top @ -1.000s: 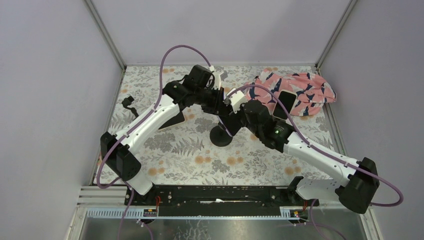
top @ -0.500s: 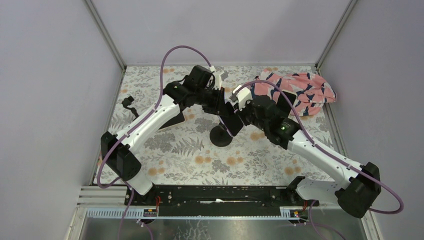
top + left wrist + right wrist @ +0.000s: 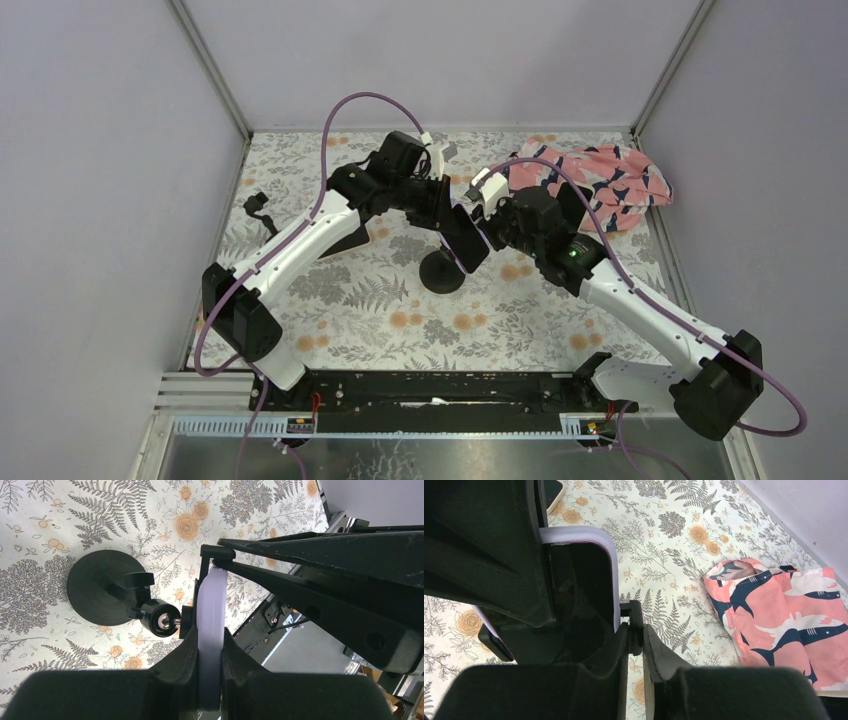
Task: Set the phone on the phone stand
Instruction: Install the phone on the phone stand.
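Floral tabletop; two arms meet over one black phone stand (image 3: pixel 441 272). Left gripper (image 3: pixel 210 645) clamps one lavender-cased phone (image 3: pixel 212 595) edge-on against the stand's cradle. Right gripper (image 3: pixel 635 637) is closed, pinching the cradle's bracket. One pink cloth (image 3: pixel 600 185) lies nearby.

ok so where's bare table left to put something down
Free: the table strip nearer than the stand, and the back left corner. Crowded: the centre, where left fingers and right fingers meet at the phone; pink cloth fills back right.

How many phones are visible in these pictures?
2. One phone in a lilac case stands on edge in the left gripper by the stand. A cream-edged phone lies flat beneath the left arm. More may be hidden.
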Available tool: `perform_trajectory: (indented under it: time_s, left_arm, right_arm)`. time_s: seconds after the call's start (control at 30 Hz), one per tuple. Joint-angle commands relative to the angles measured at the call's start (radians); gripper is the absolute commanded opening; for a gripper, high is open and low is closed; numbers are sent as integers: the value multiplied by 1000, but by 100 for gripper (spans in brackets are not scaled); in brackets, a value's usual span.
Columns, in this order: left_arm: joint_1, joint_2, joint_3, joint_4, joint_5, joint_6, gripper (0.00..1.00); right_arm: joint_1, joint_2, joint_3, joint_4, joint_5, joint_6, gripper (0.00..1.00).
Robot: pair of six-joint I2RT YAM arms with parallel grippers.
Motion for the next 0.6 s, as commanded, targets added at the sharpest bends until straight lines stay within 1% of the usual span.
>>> perform_trajectory:
  time_s: [0.0, 0.2, 0.27, 0.57]
  left_arm:
    - [82, 94, -99, -281, -408, 13, 0]
    - [81, 100, -95, -292, -413, 21, 0]
    - [81, 102, -93, -299, -416, 24, 0]
    - [81, 103, -99, -302, -419, 34, 0]
  right_arm:
    - [-27, -128, 55, -96, 65, -29, 16]
    - [-27, -131, 52, -91, 85, -44, 33]
    - [-29, -131, 51, -90, 82, -45, 37]
    - [-56, -141, 81, -126, 34, -35, 41]
